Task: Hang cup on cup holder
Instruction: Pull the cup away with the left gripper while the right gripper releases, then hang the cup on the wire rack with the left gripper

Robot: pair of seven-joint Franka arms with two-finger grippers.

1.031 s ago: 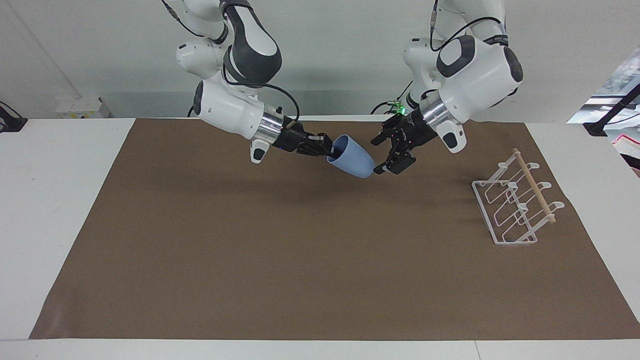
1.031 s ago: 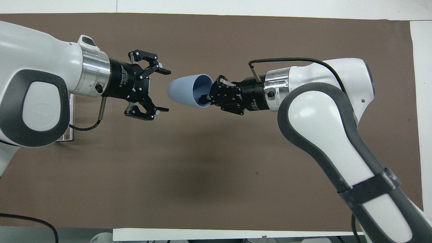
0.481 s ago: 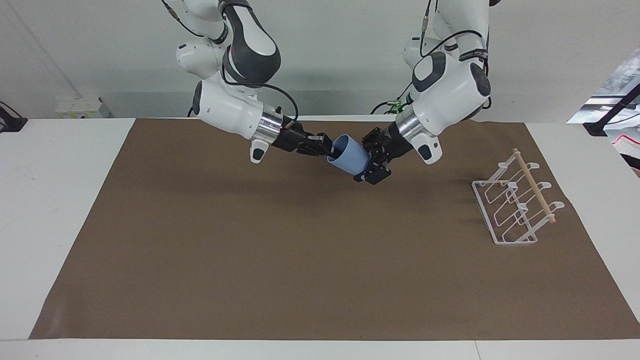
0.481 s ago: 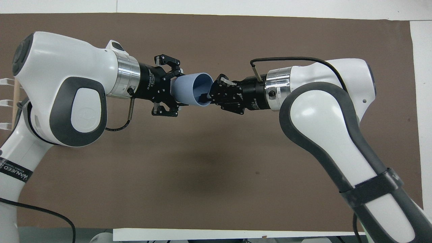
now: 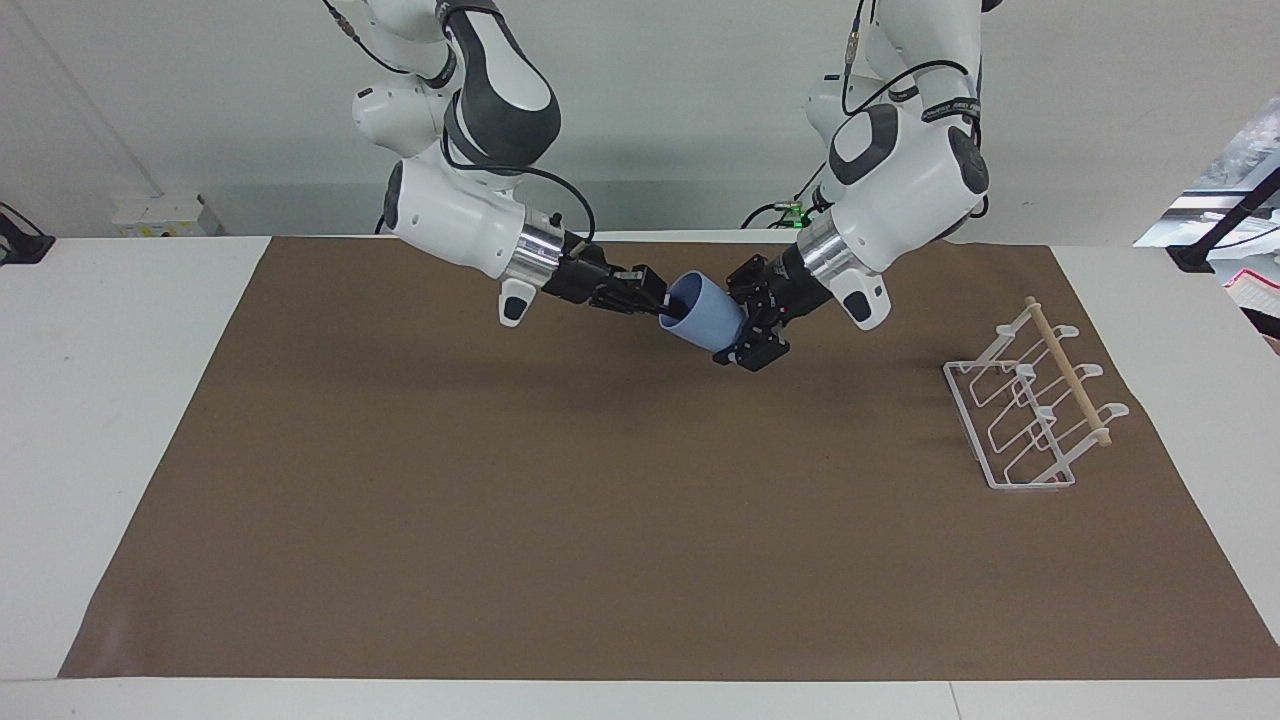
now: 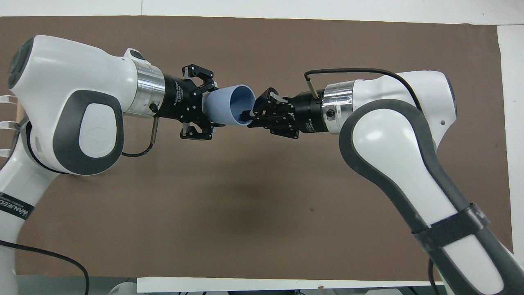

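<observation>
The cup [image 5: 703, 315] is up in the air over the brown mat [image 5: 600, 520], lying tilted on its side between the two arms, above the part of the mat nearest the robots. It is in the middle of a handover. The left hand [image 5: 748, 330] has its fingers clamped around the cup's tapered base end, so it holds the cup. The right hand [image 5: 655, 297] reaches into the cup's mouth, with one finger inside the rim and one outside; whether it grips the rim or has let go cannot be told from either view.

The holder [image 5: 1030, 410] stands on the mat toward the left arm's end of the counter, well apart from the cup. Its prongs carry nothing.

As for progress, the pickup is done and the pass from arm to arm looks nearly complete. What appears to remain is for the right hand to come clear of the rim, for the left arm to carry the cup over to the holder, turn it mouth down, and set it over a prong. The hanging itself has not begun.
</observation>
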